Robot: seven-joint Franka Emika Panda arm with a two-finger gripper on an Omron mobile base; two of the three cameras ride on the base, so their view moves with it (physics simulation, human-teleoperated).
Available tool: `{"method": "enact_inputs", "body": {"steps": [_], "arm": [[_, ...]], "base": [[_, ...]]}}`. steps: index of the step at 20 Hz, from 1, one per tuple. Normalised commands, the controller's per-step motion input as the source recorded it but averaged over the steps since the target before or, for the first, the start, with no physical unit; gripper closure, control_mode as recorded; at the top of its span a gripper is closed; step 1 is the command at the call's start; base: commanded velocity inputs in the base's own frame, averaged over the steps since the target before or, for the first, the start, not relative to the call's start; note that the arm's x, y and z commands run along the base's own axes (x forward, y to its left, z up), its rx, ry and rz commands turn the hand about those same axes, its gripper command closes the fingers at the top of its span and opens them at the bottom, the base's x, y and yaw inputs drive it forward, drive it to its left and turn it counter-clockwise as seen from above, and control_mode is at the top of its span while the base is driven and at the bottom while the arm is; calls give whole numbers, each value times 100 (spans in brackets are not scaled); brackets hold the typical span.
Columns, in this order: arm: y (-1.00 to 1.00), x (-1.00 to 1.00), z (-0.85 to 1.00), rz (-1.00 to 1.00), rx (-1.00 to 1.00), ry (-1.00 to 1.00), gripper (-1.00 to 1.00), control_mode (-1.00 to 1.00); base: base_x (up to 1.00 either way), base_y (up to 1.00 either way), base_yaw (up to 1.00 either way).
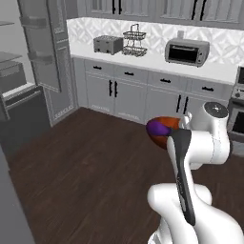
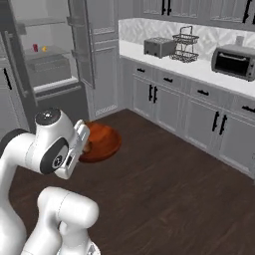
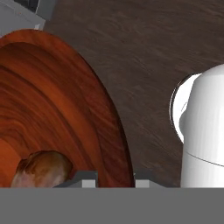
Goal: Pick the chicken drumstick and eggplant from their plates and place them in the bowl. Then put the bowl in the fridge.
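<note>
Gripper [image 3: 114, 177] clamps the bowl [image 3: 57, 109] rim, chicken drumstick [image 3: 41, 168] inside

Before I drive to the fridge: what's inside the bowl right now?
The bowl holds the chicken drumstick, seen in the hand view, and the eggplant, seen from the left base view. The bowl's wall and the arm hide the rest.

A dark wood-plank floor [image 1: 90, 157] runs up to grey base cabinets [image 1: 128, 93] with black handles. Above them lies a white worktop [image 1: 157, 64] carrying a toaster [image 1: 108, 44], a two-tier wire rack [image 1: 134, 41] and a toaster oven [image 1: 187, 51]. A pale patterned backsplash [image 1: 95, 29] sits beneath grey wall cupboards [image 1: 143, 7].
</note>
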Motion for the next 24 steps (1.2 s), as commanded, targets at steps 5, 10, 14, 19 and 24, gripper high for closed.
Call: {"method": "enact_inputs", "body": {"steps": [5,10,14,19,24], "arm": [[0,0,0,0,0,0,100,100],[0,0,0,0,0,0,100,100],[0,0,0,0,0,0,100,100],[0,0,0,0,0,0,100,100],[0,0,0,0,0,0,100,100]], "base": [[100,0,43],[100,0,43],[100,0,43],[100,-3,34],[100,-16,33]]}}
